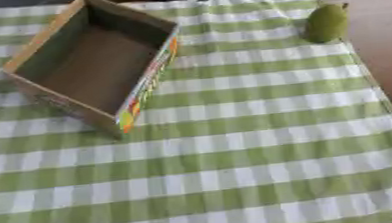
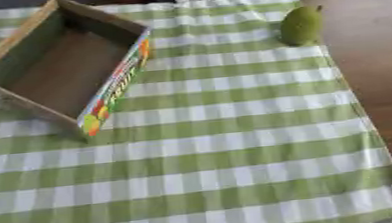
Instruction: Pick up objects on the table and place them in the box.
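On the green-and-white checked cloth (image 1: 237,150) over the brown worktop (image 1: 387,38): open cardboard box (image 1: 90,66), far left, set askew, nothing visible inside. Green pear-like fruit (image 1: 326,23) at far right cloth edge, well apart from box. Neither hand in view; state untold.

The word "FRUIT" is legible on the box. The outer side wall of the box (image 1: 149,82) carries a multicoloured printed band in red, orange, yellow and green; its characters read "FRUIT". Neither hand is in view, so no position relative to a hand can be given for this print.
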Controlling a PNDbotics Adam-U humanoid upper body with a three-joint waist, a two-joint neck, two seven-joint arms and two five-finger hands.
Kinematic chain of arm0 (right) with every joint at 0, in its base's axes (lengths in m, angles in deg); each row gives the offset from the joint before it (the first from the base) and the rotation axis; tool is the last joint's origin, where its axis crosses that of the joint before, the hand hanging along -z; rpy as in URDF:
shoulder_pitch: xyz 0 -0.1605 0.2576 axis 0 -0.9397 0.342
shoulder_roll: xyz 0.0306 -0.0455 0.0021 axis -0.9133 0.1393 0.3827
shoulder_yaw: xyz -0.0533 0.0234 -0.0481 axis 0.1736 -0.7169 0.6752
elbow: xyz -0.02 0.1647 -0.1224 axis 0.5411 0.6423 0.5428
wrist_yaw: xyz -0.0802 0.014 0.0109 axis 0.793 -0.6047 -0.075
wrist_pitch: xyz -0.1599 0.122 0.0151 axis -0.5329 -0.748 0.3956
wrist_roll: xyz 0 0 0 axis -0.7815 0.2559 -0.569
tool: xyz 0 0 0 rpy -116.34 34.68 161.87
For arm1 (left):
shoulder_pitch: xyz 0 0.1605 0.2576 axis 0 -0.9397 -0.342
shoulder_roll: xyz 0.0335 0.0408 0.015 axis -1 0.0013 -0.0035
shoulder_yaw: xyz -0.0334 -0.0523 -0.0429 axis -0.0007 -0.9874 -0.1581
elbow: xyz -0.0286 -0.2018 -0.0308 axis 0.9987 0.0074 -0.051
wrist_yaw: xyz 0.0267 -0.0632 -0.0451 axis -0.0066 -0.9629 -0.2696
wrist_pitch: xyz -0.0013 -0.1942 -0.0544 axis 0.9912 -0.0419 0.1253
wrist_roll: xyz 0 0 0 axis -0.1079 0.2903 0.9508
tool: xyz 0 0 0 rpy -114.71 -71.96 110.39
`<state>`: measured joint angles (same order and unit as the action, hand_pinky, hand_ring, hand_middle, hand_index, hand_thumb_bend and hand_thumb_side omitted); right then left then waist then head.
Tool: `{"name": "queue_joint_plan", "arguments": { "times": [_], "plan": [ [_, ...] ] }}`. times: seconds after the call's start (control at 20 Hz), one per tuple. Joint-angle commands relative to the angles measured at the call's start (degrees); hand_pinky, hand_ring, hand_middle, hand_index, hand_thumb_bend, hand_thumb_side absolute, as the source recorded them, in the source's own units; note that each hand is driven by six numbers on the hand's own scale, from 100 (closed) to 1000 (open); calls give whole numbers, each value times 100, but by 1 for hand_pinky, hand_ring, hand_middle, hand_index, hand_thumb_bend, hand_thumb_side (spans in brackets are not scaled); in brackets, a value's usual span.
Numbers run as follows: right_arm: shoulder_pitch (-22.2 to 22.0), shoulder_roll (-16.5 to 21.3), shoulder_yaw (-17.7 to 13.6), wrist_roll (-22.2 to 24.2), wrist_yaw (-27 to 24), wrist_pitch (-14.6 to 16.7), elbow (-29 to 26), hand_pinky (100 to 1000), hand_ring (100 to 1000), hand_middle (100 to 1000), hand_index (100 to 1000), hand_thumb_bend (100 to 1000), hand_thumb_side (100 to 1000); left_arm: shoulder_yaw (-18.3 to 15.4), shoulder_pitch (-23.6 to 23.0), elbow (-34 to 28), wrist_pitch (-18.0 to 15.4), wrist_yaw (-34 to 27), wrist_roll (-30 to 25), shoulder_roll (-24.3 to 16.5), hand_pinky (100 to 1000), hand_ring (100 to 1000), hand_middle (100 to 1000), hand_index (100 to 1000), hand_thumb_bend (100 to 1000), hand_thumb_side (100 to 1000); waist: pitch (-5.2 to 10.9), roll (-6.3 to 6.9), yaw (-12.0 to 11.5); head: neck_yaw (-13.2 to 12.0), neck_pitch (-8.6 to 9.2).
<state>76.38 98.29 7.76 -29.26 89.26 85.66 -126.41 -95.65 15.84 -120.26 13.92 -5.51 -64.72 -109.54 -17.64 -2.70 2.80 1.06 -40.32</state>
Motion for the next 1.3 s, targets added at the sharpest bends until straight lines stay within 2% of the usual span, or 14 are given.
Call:
{"name": "queue_joint_plan", "arguments": {
  "times": [0.05,0.35,0.75,0.9,1.3],
  "plan": [
    [413,102,147,333,330,195,507,845,938,941,934,100,199,-7,13,-89,-8,-15,-33,-150,659,665,610,736,100,627,139,-2,5,17,-28],
    [1321,-387,412,1101,1053,628,1699,885,989,991,985,100,270,10,6,-89,-1,-27,-57,-153,659,666,610,736,100,626,150,6,16,47,-26],
    [2203,-1020,416,2073,2081,1132,2986,922,1000,983,974,100,408,24,-2,-89,9,-33,-84,-156,659,666,610,736,100,625,146,8,24,80,9],
    [2391,-1216,372,2257,2459,1264,3328,932,1000,985,973,100,492,29,3,-89,9,-38,-93,-154,659,667,610,736,100,625,138,11,19,98,25],
    [2628,-1623,414,2344,2877,1334,3798,940,1000,980,971,100,550,51,33,-89,12,-57,-125,-136,659,667,611,736,100,625,118,15,-17,157,56]
  ]
}}
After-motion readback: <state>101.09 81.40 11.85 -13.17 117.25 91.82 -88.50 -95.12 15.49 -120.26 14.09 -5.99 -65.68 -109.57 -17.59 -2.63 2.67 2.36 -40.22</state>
